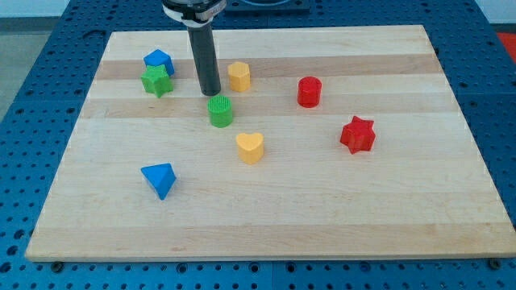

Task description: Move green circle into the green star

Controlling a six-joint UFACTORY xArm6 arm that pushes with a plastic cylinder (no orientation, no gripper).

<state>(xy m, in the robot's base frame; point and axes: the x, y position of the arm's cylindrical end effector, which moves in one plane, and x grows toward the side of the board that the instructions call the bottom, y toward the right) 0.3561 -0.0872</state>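
Blocks nearest the view's bottom have no part in this push: a blue triangle-like block [159, 179] sits low on the view's left, a yellow heart [250, 147] lies nearer the middle, and a red star [357, 134] stands well off to the view's right. Just above the heart is the green circle [220, 111], the thing to be moved, a short ribbed cylinder near the middle of the wooden board [451, 225]. The rod's tip [210, 94] comes down right at the circle's upper-left edge, touching it or nearly so; from here I cannot tell which. There is no hand to open or close, only the bare rod, so nothing is grasped. That placement is the trouble: the green star [156, 81] lies up and to the view's left of the circle, near but apart, with a blue block [158, 61] pressed against its far side. The tip therefore stands on the star's side of the circle, roughly between the two greens. A push from there would, I judge, drive the circle away from its goal, so the tip likely has to pass round to the circle's lower-right side first. Farther back, a yellow block [239, 76], perhaps six-sided, and a red cylinder [309, 92] sit clear of that line.
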